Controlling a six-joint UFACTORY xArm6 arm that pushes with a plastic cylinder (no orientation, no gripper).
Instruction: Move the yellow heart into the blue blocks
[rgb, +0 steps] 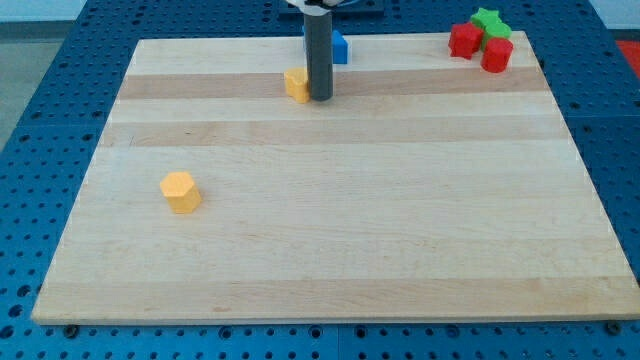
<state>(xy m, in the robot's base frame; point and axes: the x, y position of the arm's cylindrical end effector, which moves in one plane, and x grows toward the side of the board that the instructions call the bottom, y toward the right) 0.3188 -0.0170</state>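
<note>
Camera view: the wooden counter (330, 230) fills most of the frame, resting on a blue perforated base (40, 120). My rod (319, 55) comes down from the view's top, a little left of centre, and my tip (320, 98) sits on the counter near its far edge. There is no claw on this arm, so nothing spreads or pinches; the rod ends plainly.

The yellow heart (296, 84) lies just at the left of my tip, touching the rod or very nearly so; its right side is hidden behind the rod, so its shape is hard to read here. Just behind the rod, toward the view's top, a blue block (339, 48) shows on the rod's right, with a sliver of blue at the rod's left; whether that is one block or two I cannot tell, nor its shape. The heart is near the blue but apart from it.

A second yellow block (181, 191), roughly hexagonal, stands alone at the view's left, well apart from everything else.

At the view's top right corner a green block (490, 21) touches two red blocks, one at its left (463, 40) and one in front (497, 54).
</note>
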